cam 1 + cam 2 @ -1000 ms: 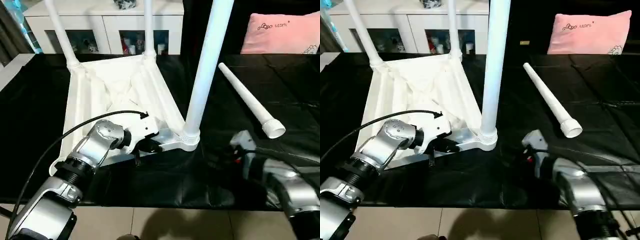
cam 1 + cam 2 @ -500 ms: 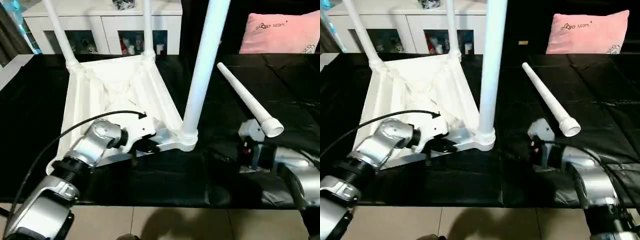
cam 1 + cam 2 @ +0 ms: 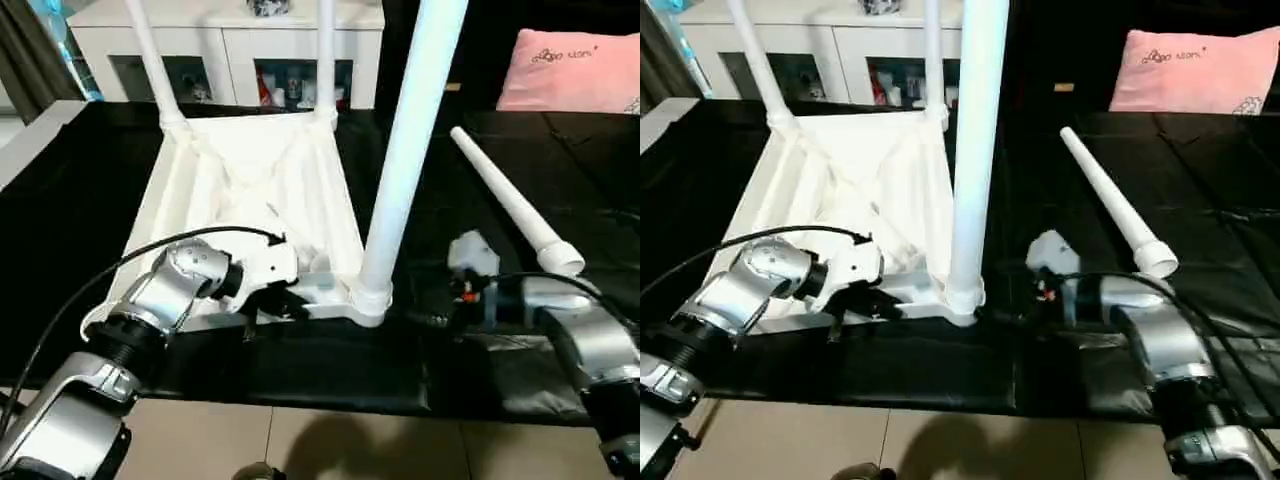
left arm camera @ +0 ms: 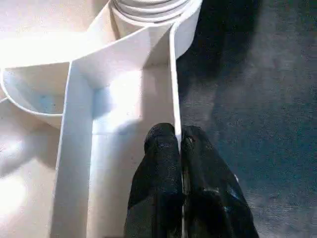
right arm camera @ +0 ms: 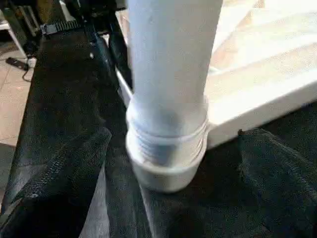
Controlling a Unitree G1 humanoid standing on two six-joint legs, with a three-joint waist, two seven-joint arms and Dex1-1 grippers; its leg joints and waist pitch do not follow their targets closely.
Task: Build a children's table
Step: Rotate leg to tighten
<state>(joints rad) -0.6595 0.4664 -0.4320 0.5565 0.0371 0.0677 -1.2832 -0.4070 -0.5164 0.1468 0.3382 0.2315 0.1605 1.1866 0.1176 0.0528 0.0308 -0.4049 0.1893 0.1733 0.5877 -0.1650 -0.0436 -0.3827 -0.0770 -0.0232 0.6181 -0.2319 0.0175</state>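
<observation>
L claw point(image 4: 179, 148) clamped on tabletop point(image 3: 250, 180) edge rib, R claw point(image 5: 168, 163) apart just short of near leg point(image 3: 405, 150)

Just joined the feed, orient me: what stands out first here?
The upturned white tabletop on the black cloth, with three legs standing in its corners, the nearest leg tallest in view. The left hand pinches the tabletop's near rim; the right hand sits open just to the right of that leg's base. A fourth leg lies loose at right.

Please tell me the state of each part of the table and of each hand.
White plastic ribbed tabletop: upside down, three legs standing in sockets.
Loose white tapered tube leg: lying on black cloth.
Left hand: shut on tabletop's edge wall.
Right hand: open, fingers just short of near leg's base.
</observation>
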